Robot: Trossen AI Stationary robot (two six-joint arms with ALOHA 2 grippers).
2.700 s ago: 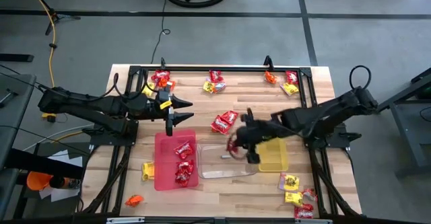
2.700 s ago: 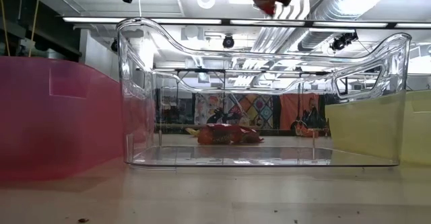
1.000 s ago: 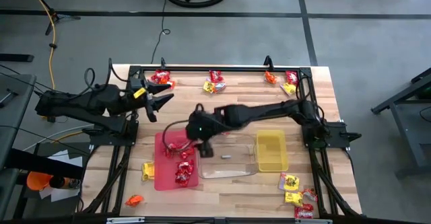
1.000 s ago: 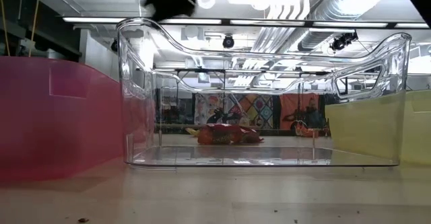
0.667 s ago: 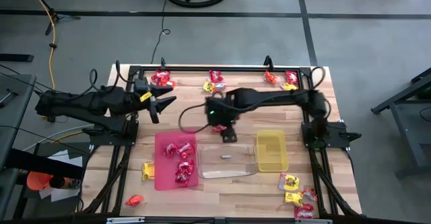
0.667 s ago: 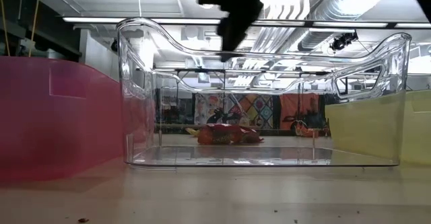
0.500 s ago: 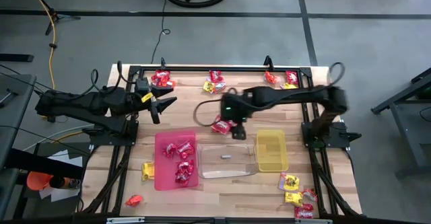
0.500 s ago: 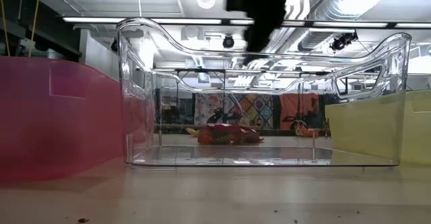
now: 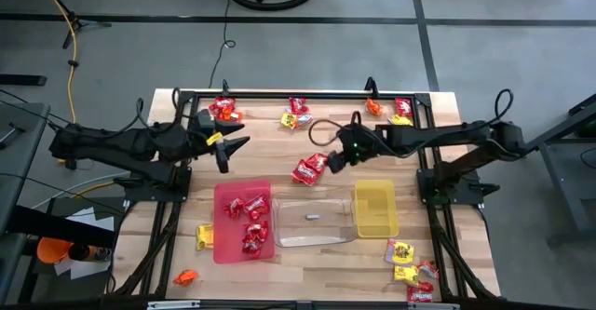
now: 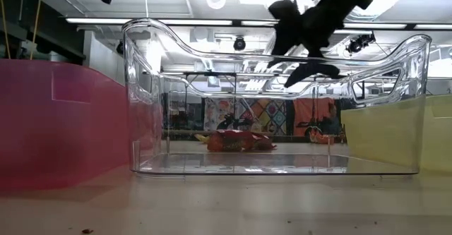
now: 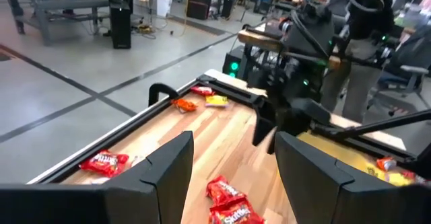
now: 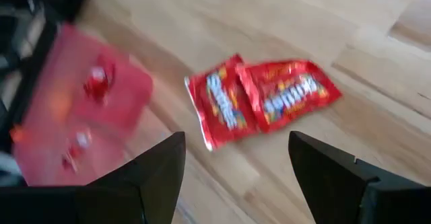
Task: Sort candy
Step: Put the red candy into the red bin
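Glossy foil-like candy packets (image 12: 262, 103) lie on a smooth light wood table (image 9: 279, 142) beside translucent red plastic (image 9: 228, 245), clear plastic (image 9: 326, 235) and yellow plastic (image 9: 375, 226) trays.

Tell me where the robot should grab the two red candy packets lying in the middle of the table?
Probably the upper red packet, by its free edge, from above. The pair lies flat, overlapping, so a top-down pinch suits. The open right gripper is beside them.

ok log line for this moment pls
task: sort candy | right tool: open, empty, by red packets | left tool: open, empty, hovering | red tray: holds red candy
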